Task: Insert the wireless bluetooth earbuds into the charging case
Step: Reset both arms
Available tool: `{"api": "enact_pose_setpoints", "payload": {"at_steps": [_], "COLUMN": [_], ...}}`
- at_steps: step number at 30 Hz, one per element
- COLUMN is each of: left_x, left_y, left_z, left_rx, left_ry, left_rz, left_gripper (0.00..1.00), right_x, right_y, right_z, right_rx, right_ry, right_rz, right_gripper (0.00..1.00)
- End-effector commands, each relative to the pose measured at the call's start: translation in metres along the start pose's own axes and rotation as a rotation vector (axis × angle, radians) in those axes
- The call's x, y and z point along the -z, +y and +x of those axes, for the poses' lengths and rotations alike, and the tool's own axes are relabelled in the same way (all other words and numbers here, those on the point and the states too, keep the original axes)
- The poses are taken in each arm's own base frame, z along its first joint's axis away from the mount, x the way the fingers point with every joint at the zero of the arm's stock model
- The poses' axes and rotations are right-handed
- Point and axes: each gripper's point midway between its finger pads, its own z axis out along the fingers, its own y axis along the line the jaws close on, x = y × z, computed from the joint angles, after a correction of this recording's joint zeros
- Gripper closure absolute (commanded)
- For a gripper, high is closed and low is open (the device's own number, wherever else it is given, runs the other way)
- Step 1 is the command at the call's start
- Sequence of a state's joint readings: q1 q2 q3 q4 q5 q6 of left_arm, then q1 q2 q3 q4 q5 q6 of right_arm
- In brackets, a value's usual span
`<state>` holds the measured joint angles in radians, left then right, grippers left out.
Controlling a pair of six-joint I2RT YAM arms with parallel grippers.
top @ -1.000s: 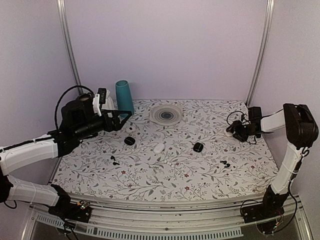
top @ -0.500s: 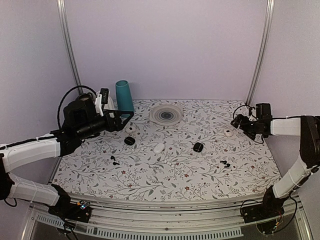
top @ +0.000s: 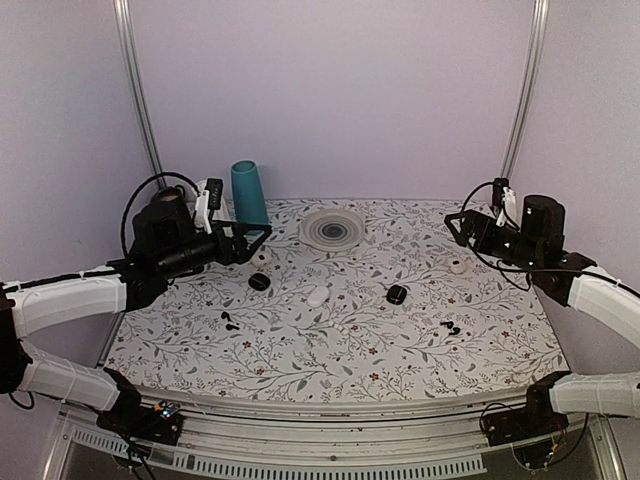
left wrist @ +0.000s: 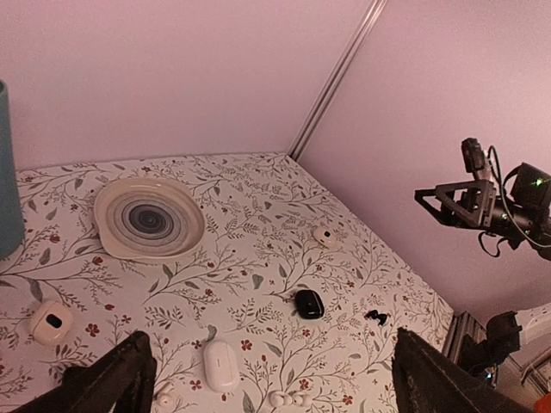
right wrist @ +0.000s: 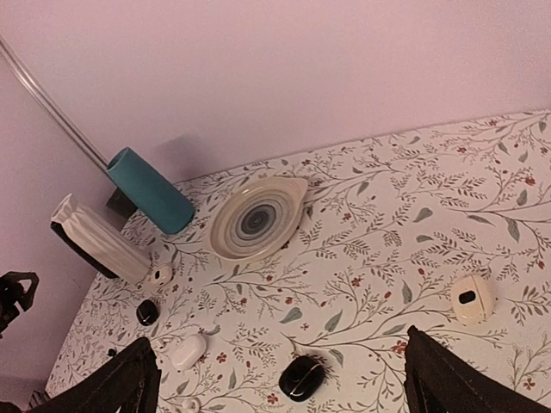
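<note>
Pincers, two of them, left (top: 250,243) and right (top: 458,230), are both spread wide and hold nothing above the table (top: 300,360). One white case (top: 318,296) lies mid-table, glossy, rounded and shut, between two round black cases (top: 259,282). Tiny white earbuds (left wrist: 288,398) lie just beside it, too small to count surely.

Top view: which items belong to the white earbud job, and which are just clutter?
Job: white earbuds; white case mid-table, left white case or right white case (cannot tell which is meant).
Clutter: teal cylinder; plate; black cases; black earbuds; ribbed white vase.
</note>
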<state>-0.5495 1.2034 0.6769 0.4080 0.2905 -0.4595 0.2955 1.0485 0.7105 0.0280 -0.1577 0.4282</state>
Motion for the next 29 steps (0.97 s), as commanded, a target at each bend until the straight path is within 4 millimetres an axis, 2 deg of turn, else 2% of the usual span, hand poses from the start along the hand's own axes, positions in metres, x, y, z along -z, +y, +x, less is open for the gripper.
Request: {"api": "enact_pose_setpoints", "payload": {"at_steps": [1,7,10,12,21,29], "left_x": [-0.001,0.000,0.002,0.003,0.008,0.008], "left_y": [-0.003,-0.005,-0.007,-0.009,-0.013,-0.016], "left_z": [-0.005,-0.005,-0.006,-0.008,-0.013,-0.017], "left_rx": [-0.027,-0.039,-0.045,-0.052,-0.071,-0.077], "left_ry": [-0.022,-0.026,-0.030,-0.036,-0.054,-0.059], "left_rz": [0.017,0.017,0.021,0.024,0.023,0.025], "left_gripper": [0.04,0.04,0.04,0.04,0.04,0.04], "right_x": [0.018,0.038,0.042,0.043,0.052,0.048], "right_y": [0.044,0.109,0.127,0.131,0.122,0.115], "right_z": [-0.009,-0.022,-0.027,-0.031,-0.036,-0.035], "right_rx": [0.062,0.076,0.066,0.068,0.073,0.072], "right_ry": [-0.065,-0.106,-0.099,-0.101,-0.154,-0.155], "right_rz": [-0.088,-0.282,-0.349,-0.357,-0.315,-0.282], "right_gripper": [0.01,0.01,0.01,0.01,0.01,0.01]}}
